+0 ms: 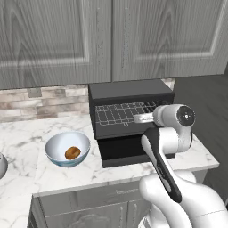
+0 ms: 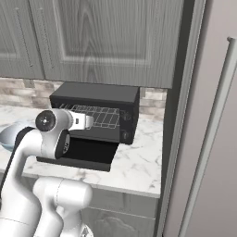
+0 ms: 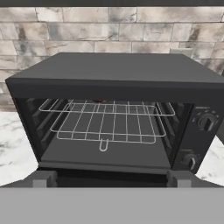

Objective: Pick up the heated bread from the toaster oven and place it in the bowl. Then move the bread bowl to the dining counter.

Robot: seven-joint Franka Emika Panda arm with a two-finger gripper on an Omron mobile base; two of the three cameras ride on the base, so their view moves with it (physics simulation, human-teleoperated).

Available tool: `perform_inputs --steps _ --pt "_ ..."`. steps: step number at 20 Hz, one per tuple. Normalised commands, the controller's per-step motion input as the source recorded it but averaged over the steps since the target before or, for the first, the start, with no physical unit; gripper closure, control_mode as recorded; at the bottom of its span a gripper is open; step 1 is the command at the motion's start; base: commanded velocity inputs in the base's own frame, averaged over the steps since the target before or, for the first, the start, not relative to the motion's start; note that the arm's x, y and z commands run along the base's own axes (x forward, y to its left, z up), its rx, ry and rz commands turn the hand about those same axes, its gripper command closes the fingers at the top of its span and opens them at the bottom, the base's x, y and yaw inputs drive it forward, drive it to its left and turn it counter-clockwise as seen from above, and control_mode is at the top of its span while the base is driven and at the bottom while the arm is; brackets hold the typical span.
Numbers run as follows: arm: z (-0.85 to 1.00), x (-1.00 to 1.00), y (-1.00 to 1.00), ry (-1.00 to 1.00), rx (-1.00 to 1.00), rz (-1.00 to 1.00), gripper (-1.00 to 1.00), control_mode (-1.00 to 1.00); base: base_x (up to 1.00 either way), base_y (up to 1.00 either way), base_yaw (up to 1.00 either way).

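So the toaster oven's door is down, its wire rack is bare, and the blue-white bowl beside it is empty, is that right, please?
Not quite: the bowl is not empty. The left base view shows a golden-brown roll lying in it. The toaster oven has its door down, but its wire rack is not bare: a reddish-brown item lies at the back, as the hand view shows.

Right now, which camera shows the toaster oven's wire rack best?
The hand view: the wire rack faces the camera squarely through the open front. Both base views catch the wire rack at an angle, partly behind the arm.
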Motion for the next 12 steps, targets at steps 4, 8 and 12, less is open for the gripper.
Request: perform_inputs --steps 4,8,12 --pt "0.0 0.0 0.0 0.0 0.0 0.0 -1.0 -1.0 0.0 0.0 0.0" --pt "0.0 0.0 0.0 0.0 0.0 0.0 -1.0 -1.0 0.0 0.0 0.0" --pt "0.0 0.01 0.0 -0.04 0.0 0.0 -1.0 -1.0 0.0 0.0 0.0"
